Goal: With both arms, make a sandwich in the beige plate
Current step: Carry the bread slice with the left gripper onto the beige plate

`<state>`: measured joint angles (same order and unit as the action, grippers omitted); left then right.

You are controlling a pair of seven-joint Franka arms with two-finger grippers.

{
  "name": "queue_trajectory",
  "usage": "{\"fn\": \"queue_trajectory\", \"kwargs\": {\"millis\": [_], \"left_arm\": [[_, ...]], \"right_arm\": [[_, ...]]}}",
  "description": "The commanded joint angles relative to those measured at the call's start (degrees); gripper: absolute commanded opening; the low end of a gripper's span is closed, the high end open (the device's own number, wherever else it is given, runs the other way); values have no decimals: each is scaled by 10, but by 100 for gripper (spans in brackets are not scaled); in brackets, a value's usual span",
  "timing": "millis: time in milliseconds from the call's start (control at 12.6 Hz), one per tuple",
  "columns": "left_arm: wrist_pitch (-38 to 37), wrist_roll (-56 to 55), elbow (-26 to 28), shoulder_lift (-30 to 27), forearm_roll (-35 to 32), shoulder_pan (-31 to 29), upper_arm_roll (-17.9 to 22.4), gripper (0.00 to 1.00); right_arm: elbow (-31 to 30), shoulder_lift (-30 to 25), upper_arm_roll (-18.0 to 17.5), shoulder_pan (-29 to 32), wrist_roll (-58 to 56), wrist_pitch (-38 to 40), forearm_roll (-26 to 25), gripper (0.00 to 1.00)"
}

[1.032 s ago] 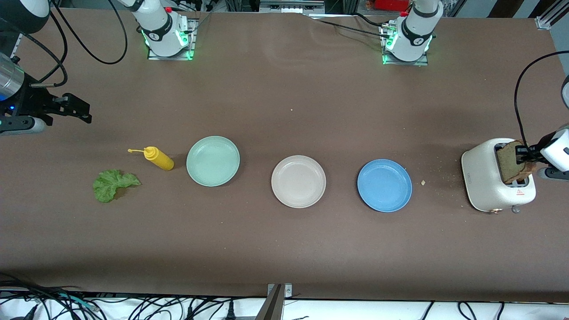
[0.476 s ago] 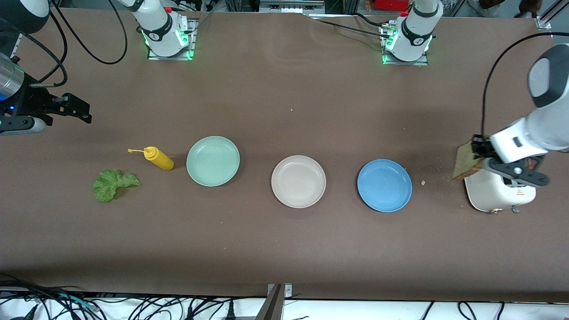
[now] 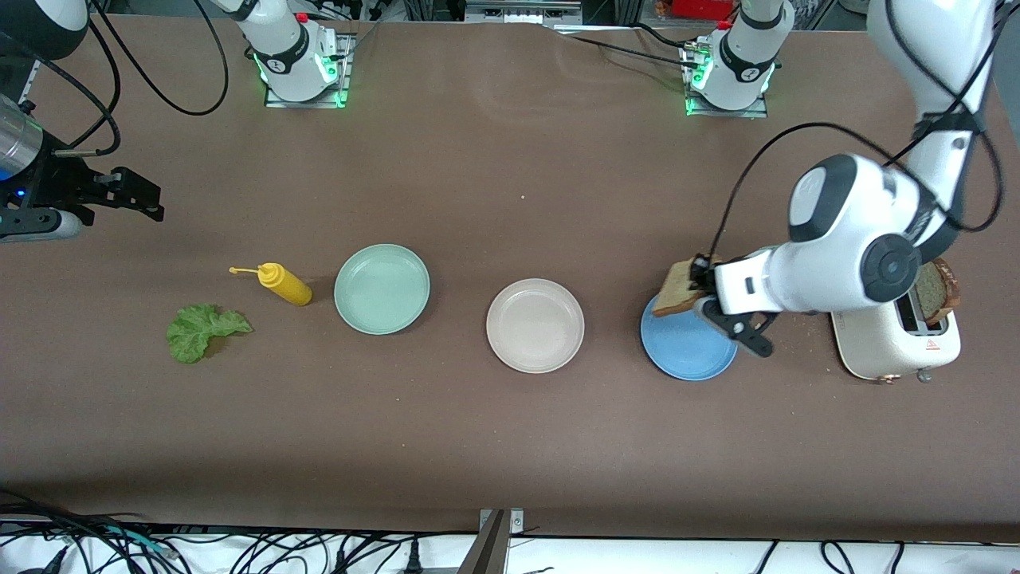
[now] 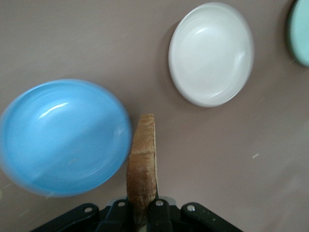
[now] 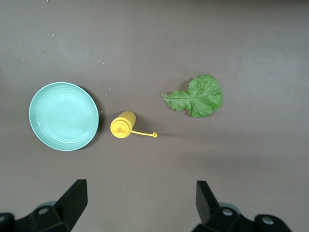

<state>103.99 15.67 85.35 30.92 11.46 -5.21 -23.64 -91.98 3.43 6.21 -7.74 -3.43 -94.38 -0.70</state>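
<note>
Bread slice [image 3: 679, 288] lifted out of toaster [image 3: 892, 339], now carried clamped in left gripper [image 3: 700, 281] over blue plate [image 3: 685, 351], heading for empty beige plate [image 3: 535, 325] mid-table. Right gripper [image 3: 131, 191] waiting, jaws wide, at table's end.

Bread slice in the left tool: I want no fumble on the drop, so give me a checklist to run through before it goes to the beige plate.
1. Left tool shut on the bread slice: ok.
2. Slice over the beige plate: not ok, it hangs over the blue plate.
3. Beige plate holds nothing: ok.
4. Second slice waiting in the toaster: ok.
5. Lettuce leaf lying free on the table: ok.
6. Right tool open, waiting over the right arm's end: ok.
</note>
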Motion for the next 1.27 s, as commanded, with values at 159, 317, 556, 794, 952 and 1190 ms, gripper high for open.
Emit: {"fn": "queue_trajectory", "kwargs": {"millis": [159, 317, 556, 794, 952, 1190], "left_arm": [[106, -21, -50, 107, 189, 56, 1, 0], [160, -17, -50, 143, 266, 81, 2, 0], [224, -8, -56, 187, 300, 101, 2, 0], [226, -4, -56, 194, 301, 102, 3, 43], [226, -4, -55, 189, 294, 95, 3, 100], [221, -6, -55, 185, 285, 91, 3, 100]], "right_arm": [[11, 4, 1, 0, 5, 2, -3, 100], [11, 5, 2, 2, 5, 2, -3, 100], [11, 4, 2, 3, 6, 2, -3, 100], [11, 5, 2, 4, 6, 3, -2, 100], [11, 5, 2, 4, 6, 3, -2, 100], [11, 5, 2, 4, 5, 2, -2, 100]]}}
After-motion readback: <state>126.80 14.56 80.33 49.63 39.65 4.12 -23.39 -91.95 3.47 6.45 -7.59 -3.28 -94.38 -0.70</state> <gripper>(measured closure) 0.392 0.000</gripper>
